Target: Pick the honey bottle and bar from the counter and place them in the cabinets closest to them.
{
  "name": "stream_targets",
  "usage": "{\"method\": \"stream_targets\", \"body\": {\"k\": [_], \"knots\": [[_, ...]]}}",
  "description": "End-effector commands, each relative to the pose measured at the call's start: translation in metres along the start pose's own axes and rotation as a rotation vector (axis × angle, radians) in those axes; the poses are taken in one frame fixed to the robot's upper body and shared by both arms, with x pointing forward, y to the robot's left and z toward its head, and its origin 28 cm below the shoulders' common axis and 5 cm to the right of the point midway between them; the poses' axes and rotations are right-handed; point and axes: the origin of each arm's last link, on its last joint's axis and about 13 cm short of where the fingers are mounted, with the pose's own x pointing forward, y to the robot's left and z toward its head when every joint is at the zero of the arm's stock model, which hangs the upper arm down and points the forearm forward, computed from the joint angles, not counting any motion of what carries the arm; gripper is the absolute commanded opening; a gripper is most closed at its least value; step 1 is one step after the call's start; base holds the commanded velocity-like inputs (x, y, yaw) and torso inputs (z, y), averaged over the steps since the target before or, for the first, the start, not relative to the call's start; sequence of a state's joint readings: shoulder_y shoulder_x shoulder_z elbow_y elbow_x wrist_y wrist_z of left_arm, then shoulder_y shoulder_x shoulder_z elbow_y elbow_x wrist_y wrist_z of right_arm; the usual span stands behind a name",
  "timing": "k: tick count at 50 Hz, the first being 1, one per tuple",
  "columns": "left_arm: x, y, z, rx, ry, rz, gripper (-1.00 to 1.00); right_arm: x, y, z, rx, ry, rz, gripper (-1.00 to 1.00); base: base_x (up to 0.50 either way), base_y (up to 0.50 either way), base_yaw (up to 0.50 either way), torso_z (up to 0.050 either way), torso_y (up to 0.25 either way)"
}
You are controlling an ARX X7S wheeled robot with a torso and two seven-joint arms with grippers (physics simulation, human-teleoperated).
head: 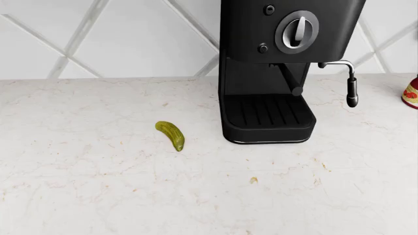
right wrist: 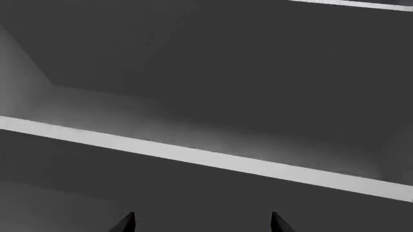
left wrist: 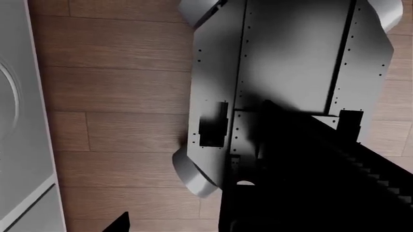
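The white marble counter (head: 78, 196) fills the head view; the honey bottle and the bar are out of view in every frame. Neither gripper shows in the head view. My left gripper (left wrist: 197, 224) hangs low, over a wooden floor (left wrist: 116, 87) and the robot's grey base (left wrist: 290, 63). Only one of its fingertips (left wrist: 123, 222) shows; the other is lost against a black arm part. The shown tip sits wide to the side, with nothing beside it. My right gripper (right wrist: 202, 223) is open and empty, facing dim grey cabinet panels with a pale shelf edge (right wrist: 206, 157).
A curved green pickle (head: 171, 135) lies on the counter left of a black coffee machine (head: 274, 68) that stands against the tiled wall. A red-labelled jar (head: 410, 93) shows at the right edge. A grey cabinet front (left wrist: 19, 121) borders the floor.
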State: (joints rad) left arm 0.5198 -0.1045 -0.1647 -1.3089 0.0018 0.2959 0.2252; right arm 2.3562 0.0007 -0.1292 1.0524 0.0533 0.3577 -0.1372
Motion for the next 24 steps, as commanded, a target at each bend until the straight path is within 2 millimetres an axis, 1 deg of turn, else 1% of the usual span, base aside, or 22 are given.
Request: {"method": "stream_targets", "body": {"k": [1, 7, 19, 24], "knots": [[0.0, 0.0, 0.0, 0.015, 0.001, 0.001, 1.0, 0.0, 0.002, 0.007, 0.02, -0.037, 0.024, 1.0, 0.0, 0.0, 0.0, 0.0, 0.0], [0.0, 0.0, 0.0, 0.019, 0.001, 0.002, 1.0, -0.001, 0.002, 0.009, 0.03, -0.044, 0.032, 1.0, 0.0, 0.0, 0.0, 0.0, 0.0], [0.0, 0.0, 0.0, 0.038, 0.004, 0.015, 1.0, -0.003, 0.003, 0.022, 0.03, -0.104, 0.06, 1.0, 0.0, 0.0, 0.0, 0.0, 0.0], [0.0, 0.0, 0.0, 0.054, 0.003, 0.02, 1.0, -0.01, 0.002, 0.026, 0.044, -0.12, 0.065, 1.0, 0.0, 0.0, 0.0, 0.0, 0.0]]}}
